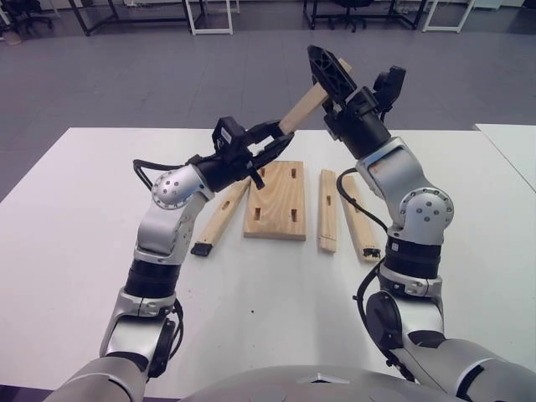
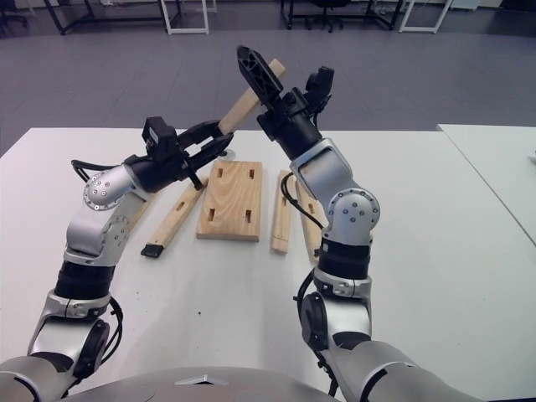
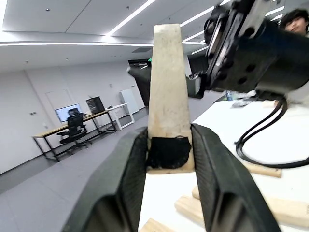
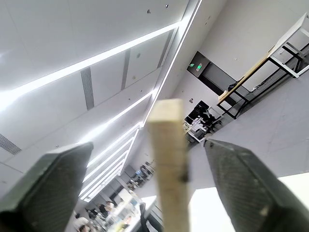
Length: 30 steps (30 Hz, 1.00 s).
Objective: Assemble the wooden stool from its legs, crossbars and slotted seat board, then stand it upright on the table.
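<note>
The stool leg (image 1: pixel 303 107) is held in the air above the far part of the white table (image 1: pixel 75 218). It slants up from the left gripper (image 1: pixel 276 141) toward the right gripper (image 1: pixel 329 77). The left gripper is clamped on the leg's lower end, with its fingers (image 3: pixel 217 164) pressed against the black foot cap (image 3: pixel 168 151) from both sides. The right gripper is spread around the upper end; in the right wrist view its fingers (image 4: pixel 53 188) stand well clear of the wood on either side. In the head views one of those fingers covers part of the leg's top, and the other finger is hard to make out.

Below, the slotted seat board (image 1: pixel 276 199) lies flat near the table's far edge, about midway along it, with four slots showing. Just left of it lies a second leg (image 1: pixel 219 216), its black-capped end toward the near edge and its far end hidden under the left gripper. To the right of the board two wooden bars lie side by side. The inner bar (image 1: pixel 327 209) is in plain view. The outer bar (image 1: pixel 360 224) is crossed by the right arm's cable. I cannot tell whether these two are legs or crossbars.

A green sign (image 4: pixel 195 65) above a dark doorway in the room behind is too small to read.
</note>
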Available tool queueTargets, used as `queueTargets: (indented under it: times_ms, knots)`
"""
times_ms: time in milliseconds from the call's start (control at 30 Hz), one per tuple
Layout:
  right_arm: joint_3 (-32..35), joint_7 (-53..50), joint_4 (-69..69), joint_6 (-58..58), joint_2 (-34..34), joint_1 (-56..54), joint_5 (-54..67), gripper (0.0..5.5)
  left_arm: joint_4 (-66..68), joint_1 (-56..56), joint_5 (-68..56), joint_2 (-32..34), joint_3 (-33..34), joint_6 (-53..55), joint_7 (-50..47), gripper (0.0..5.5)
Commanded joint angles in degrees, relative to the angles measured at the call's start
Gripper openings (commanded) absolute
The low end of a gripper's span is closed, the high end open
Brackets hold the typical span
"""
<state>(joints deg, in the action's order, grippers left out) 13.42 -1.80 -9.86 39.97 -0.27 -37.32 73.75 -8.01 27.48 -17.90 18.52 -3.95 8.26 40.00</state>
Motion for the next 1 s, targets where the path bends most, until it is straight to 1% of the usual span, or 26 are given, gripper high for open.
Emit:
queueTargets:
  times_ms: [33,133,267,533,600,667,700,800,900,967,1000]
  knots:
    - [-0.02,-2.32,-2.23,1.12,-1.52,1.66,-0.21,3.44,0.65,0.26,1.81,0.62,-0.33,-0.67,-0.57,1.3]
    - [0.38,-2.64,-2.02,0.35,-1.89,1.7,0.05,2.87,0.59,0.3,2.12,0.96,-0.8,-0.76,-0.05,1.3]
    - [0.62,-4.03,-1.79,0.02,-1.64,2.04,0.6,1.91,0.85,0.52,2.43,1.12,-0.76,-0.78,0.13,1.3]
    - [1.29,-5.81,-1.87,-0.3,-1.18,2.28,1.49,0.42,1.2,1.24,2.87,1.1,-1.6,-0.58,0.8,1.3]
    - [1.32,-5.48,-2.58,-1.01,-1.43,2.84,0.17,0.42,0.97,0.91,2.77,1.37,-1.73,-0.24,1.07,1.3]
    - [1.06,-4.41,-4.45,-2.38,-2.87,7.37,-4.41,0.42,1.63,0.88,3.3,1.36,-1.53,0.0,0.34,1.3]
    - [1.33,-4.07,-5.08,-3.74,-3.22,10.1,-6.85,0.42,2.33,0.79,3.46,1.44,-1.36,0.29,0.02,1.67]
    - [2.07,-1.23,-1.34,-11.1,-2.65,16.27,-16.0,0.42,5.77,-1.1,5.0,1.46,0.1,-0.7,-2.57,2.17]
    - [-0.27,0.52,8.07,-19.06,-2.12,16.98,-27.61,0.42,7.53,-2.63,5.27,1.36,0.59,-1.93,-3.13,2.69]
    - [0.32,0.74,14.25,-23.23,-1.51,16.5,-32.18,0.42,8.5,-2.9,6.92,1.5,1.41,-3.0,-5.32,3.1]
    - [0.5,1.23,16.33,-24.78,-1.27,16.58,-33.81,0.42,8.93,-2.83,7.16,1.39,1.81,-3.26,-6.09,3.13]
